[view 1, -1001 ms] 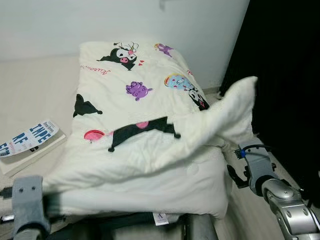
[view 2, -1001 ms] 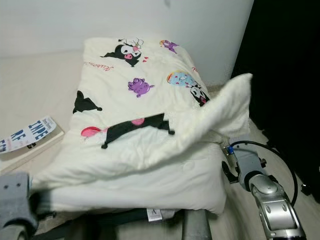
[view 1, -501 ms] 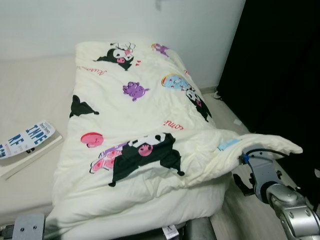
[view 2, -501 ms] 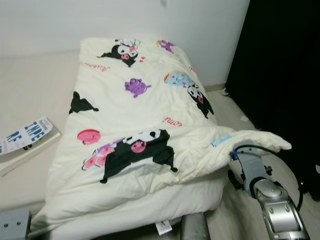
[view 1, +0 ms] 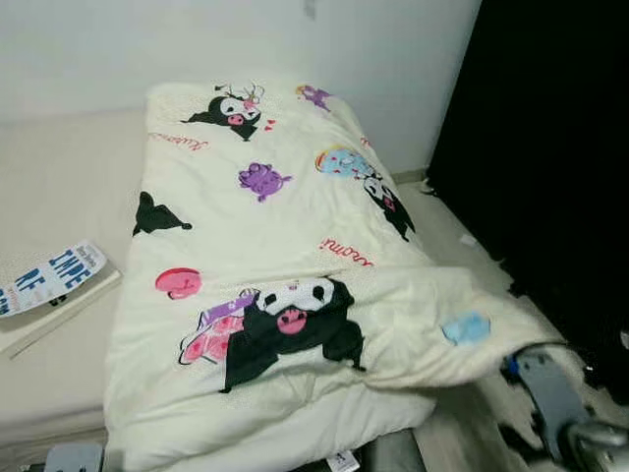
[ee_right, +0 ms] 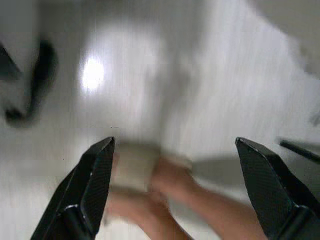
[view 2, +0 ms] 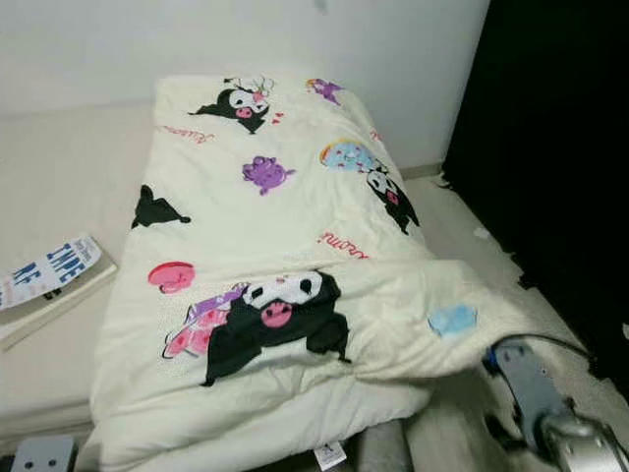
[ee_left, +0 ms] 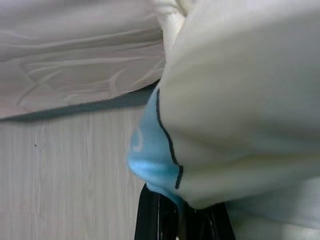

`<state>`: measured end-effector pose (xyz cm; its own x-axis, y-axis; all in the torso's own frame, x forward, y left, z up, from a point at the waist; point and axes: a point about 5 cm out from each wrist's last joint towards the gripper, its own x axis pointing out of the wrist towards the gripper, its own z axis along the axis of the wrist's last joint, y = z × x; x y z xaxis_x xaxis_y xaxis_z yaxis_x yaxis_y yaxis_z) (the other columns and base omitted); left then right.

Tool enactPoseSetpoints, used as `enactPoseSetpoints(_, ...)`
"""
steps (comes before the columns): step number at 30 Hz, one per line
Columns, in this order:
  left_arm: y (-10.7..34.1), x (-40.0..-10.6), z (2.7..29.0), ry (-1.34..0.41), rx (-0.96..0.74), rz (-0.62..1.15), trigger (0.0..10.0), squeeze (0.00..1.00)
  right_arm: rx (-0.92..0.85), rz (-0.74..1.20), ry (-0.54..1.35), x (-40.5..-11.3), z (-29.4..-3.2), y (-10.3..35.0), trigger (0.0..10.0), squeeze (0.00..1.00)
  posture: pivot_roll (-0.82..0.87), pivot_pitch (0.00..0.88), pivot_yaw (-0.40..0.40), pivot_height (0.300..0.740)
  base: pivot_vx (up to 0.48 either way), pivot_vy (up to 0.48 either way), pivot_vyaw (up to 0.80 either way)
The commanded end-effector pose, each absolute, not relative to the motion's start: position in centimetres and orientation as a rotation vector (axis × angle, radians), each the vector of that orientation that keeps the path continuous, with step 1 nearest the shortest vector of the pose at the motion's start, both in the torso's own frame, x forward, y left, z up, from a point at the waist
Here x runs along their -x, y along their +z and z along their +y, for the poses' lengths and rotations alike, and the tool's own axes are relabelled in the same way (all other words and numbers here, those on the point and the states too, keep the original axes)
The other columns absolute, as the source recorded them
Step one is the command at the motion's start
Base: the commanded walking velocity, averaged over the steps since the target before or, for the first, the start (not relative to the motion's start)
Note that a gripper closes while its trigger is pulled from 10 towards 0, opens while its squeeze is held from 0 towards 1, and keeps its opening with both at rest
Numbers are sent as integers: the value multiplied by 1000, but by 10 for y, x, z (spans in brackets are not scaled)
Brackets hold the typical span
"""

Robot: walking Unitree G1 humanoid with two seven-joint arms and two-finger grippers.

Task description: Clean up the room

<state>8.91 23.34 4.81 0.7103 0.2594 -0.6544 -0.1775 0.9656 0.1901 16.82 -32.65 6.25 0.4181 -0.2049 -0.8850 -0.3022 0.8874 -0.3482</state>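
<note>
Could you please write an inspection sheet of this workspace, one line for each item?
Surface: bed, beige, against a white wall.
Job's things: quilt, cream with cartoon prints, spread along the bed; its near right corner hangs over the edge.
Clutter: book lying flat on the bed, left of the quilt.
Grippers: left gripper shut on a quilt fold, low by the bed's edge. Right gripper open, blurred, above the pale floor, apart from the quilt.
Cables: black cable at the right wrist.
Surroundings: black curtain on the right; a person's limb, blurred, on the floor.
</note>
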Motion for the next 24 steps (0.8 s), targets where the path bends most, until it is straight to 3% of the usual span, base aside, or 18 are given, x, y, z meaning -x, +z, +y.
enactPoseSetpoints(1, 35, -71, 254, 274, -232, 860, 10000, 0, 581, 1280, 79, -146, -339, 66, 10000, 0, 12, 137, 6, 517, 0, 0, 0)
enactPoseSetpoints(5, 49, -97, 264, 262, -321, 745, 10000, 0, 661, 1304, -51, -139, -360, 81, 10000, 0, 5, 135, 9, 517, 0, 0, 0)
enactPoseSetpoints(8, 92, -150, 281, 283, -437, 509, 10000, 0, 800, 1214, -317, -147, -394, 122, 10000, 0, -3, 135, 14, 517, 0, 0, 0)
enactPoseSetpoints(11, 136, -189, 277, 242, -557, 340, 10000, 0, 900, 1110, -473, -158, -413, 155, 10000, 0, -15, 137, 15, 517, 0, 0, 0)
enactPoseSetpoints(15, 157, -202, 271, 201, -656, 245, 10000, 0, 987, 974, -558, -172, -417, 181, 10000, 0, -15, 137, 15, 517, 0, 0, 0)
enactPoseSetpoints(17, 164, -208, 267, 164, -704, 229, 10000, 0, 987, 814, -565, -191, -408, 196, 10000, 0, -21, 138, 14, 517, 0, 0, 0)
enactPoseSetpoints(20, 162, -209, 250, 18, -777, 270, 10000, 0, 793, 382, -433, -240, -362, 211, 10000, 0, -11, 139, 11, 517, 0, 0, 0)
enactPoseSetpoints(23, 137, -196, 241, -82, -755, 411, 10000, 0, 617, 182, -304, -262, -330, 216, 10000, 0, -4, 138, 12, 517, 0, 0, 0)
enactPoseSetpoints(24, 137, -196, 241, -82, -755, 411, 10000, 0, 617, 182, -304, -262, -330, 216, 10000, 0, -4, 138, 12, 517, 0, 0, 0)
